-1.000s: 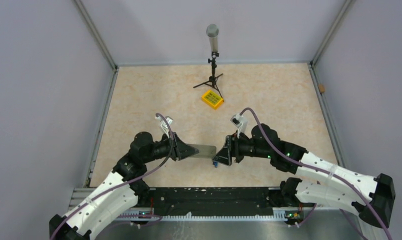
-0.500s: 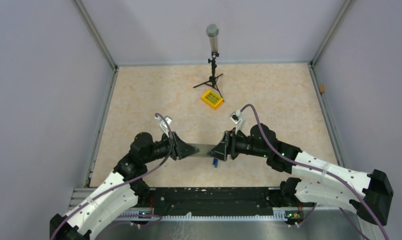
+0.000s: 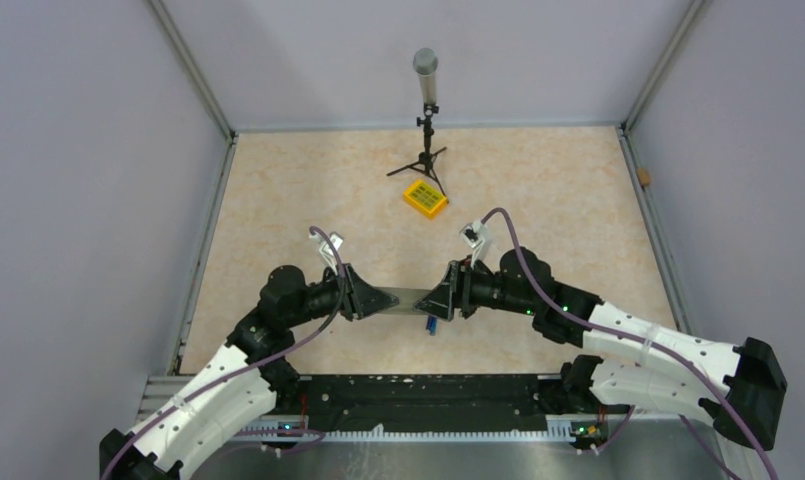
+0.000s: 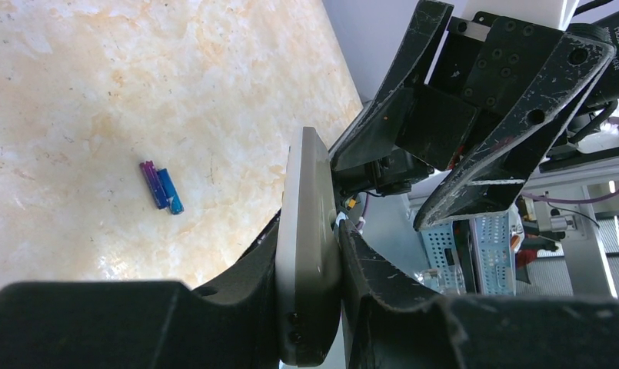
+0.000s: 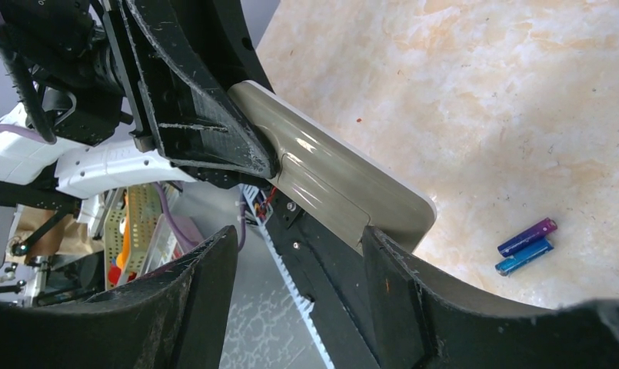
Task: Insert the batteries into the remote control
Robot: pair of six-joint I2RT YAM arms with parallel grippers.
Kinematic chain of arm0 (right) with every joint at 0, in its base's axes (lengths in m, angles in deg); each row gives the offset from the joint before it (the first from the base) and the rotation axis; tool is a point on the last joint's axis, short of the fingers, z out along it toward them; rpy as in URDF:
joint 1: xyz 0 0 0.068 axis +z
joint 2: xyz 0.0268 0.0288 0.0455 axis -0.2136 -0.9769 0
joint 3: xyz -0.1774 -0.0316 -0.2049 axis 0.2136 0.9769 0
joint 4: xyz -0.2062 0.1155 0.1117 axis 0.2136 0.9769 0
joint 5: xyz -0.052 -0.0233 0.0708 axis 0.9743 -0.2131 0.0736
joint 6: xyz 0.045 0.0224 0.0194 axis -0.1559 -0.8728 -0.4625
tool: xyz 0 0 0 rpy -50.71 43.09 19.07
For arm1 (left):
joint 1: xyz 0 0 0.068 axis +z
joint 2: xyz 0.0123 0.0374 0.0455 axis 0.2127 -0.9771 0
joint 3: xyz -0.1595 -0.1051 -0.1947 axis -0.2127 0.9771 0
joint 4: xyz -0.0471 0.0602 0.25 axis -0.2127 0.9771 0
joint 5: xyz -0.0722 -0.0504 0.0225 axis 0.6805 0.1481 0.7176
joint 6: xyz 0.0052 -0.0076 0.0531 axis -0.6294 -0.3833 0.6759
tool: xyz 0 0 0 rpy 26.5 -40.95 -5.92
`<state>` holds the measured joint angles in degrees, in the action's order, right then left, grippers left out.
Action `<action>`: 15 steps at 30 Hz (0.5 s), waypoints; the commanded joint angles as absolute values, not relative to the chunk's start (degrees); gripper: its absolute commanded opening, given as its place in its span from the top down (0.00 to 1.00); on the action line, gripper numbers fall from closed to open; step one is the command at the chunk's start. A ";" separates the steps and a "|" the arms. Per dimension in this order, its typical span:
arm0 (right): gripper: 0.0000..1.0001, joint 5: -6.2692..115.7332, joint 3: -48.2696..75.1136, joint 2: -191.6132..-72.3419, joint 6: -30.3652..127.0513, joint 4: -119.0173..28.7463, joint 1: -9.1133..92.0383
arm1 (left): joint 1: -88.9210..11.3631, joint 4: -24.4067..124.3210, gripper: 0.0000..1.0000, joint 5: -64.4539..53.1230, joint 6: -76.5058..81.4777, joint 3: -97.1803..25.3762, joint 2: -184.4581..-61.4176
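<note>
Counter [image 3: 308,190] underneath, pale and marbled. Above it, left pincer [image 3: 378,300] clamped tight on one end of the remote control [image 3: 410,300], apparently carrying it clear of the surface, plain back turned toward the right wrist camera. Facing it, right pincer [image 3: 441,298] spread wide and holding nothing, one fingertip against the remote's back near its free end, the other off to the side. Well apart, farther back, a yellow box [image 3: 425,198]. Down on the counter, near the remote's free end, the batteries [image 5: 527,247]: two, side by side and touching, lying loose.

Likely step in hand: getting the battery cover [image 5: 398,211] off, judging by the seam [image 5: 361,217] crossing the back near the free end. To do it well:

- Keep the left grip firm and level, to stop any twisting of the body.
- Close the right fingers only on the part beyond the seam, never across it.
- Press lightly on the flat back and slide along the remote's length, away from the left pincer.
- Avoid squeezing hard, for fear of jamming the cover on its rails.
- Guard against dropping the cover.
- Set it down away from the batteries, to avoid knocking them into a roll.
</note>
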<state>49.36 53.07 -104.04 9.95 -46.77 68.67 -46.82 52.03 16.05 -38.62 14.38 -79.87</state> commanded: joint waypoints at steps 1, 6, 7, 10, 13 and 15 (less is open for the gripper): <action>0.41 51.02 53.20 -103.98 10.07 -47.86 68.28 | -46.74 47.84 1.00 16.29 -39.45 14.55 -78.99; 0.41 51.29 53.24 -104.31 10.34 -47.34 68.31 | -46.74 47.93 1.00 16.04 -39.70 14.46 -78.77; 0.41 51.36 53.28 -104.32 10.38 -47.30 68.32 | -46.79 47.85 1.00 16.00 -39.80 14.47 -78.74; 0.41 51.65 53.37 -104.66 10.55 -47.14 68.70 | -46.76 47.84 1.00 15.51 -40.07 14.56 -78.45; 0.41 51.78 53.46 -104.93 10.52 -47.21 69.15 | -46.75 47.72 1.00 15.26 -40.29 14.56 -78.30; 0.41 52.03 53.55 -105.10 10.46 -47.37 69.46 | -46.78 47.55 1.00 15.38 -40.48 14.54 -78.49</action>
<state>50.73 53.07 -104.57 10.01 -46.33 68.85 -46.80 52.05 14.96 -39.60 14.42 -79.24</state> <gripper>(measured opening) 0.592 0.297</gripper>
